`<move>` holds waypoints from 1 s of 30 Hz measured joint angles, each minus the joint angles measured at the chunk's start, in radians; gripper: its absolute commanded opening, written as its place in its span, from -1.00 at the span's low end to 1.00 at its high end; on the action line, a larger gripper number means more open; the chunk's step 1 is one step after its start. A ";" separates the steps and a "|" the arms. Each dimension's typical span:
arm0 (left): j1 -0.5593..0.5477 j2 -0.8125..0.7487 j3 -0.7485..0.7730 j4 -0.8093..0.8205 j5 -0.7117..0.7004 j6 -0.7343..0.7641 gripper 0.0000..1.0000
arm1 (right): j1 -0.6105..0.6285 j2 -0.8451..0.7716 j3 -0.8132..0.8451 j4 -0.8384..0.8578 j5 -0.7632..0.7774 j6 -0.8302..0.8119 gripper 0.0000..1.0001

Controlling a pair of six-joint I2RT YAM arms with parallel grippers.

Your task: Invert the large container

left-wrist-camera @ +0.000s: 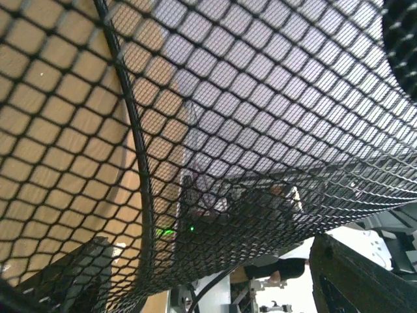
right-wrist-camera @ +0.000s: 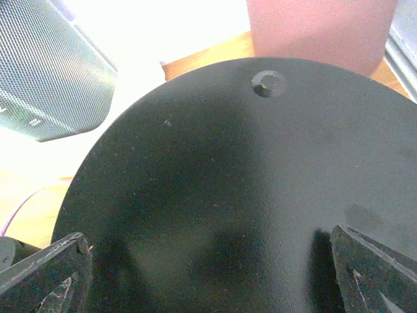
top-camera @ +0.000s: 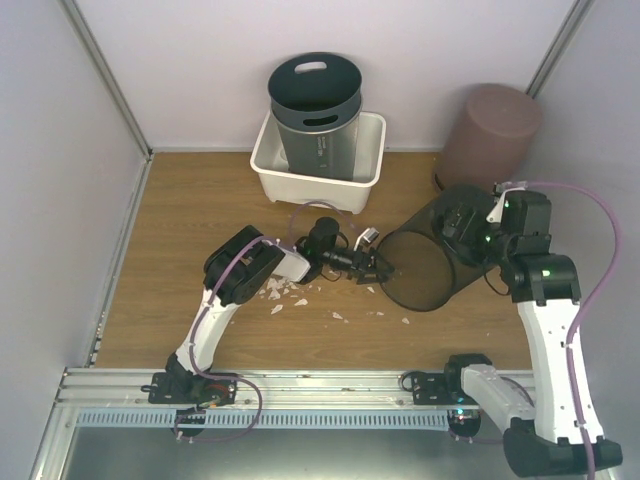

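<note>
The mesh bin [top-camera: 425,270] lies tipped on the tabletop [top-camera: 200,220] toward 3 o'clock, mouth facing 8, probably halfway through its flip. The left gripper [top-camera: 378,268], jaws spread, straddles the rim. The right gripper [top-camera: 468,228], jaws wide apart, faces the solid base, seemingly to steady it. A brown bin [top-camera: 490,135] at 2 o'clock may crowd the swing. A grey bin [top-camera: 315,120] in a tub [top-camera: 270,165] stands at 12, well apart.

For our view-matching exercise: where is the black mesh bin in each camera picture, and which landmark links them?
Top external: black mesh bin, centre right, tipped on its side.
Left wrist: its mesh wall fills nearly the whole picture.
Right wrist: its solid base fills the lower part.
Landmark: brown bin, top right in the top and right wrist views; not made out in the left wrist view.
</note>
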State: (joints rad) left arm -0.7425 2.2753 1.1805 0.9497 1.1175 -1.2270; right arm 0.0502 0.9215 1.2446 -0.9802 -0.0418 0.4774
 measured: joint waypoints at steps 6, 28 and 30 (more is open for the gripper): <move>-0.007 0.003 0.060 -0.222 0.012 0.138 0.64 | 0.000 -0.032 -0.084 0.119 -0.023 -0.019 0.99; 0.008 0.003 0.365 -1.101 -0.214 0.715 0.68 | 0.002 -0.027 -0.039 0.049 -0.109 -0.040 0.99; 0.019 -0.011 0.376 -1.173 -0.242 0.780 0.68 | 0.002 -0.018 0.014 0.022 -0.105 -0.044 0.99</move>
State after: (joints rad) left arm -0.7235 2.2642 1.5566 -0.2230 0.8753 -0.4469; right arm 0.0517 0.9039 1.2591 -0.9585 -0.1471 0.4332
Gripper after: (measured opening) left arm 0.841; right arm 0.995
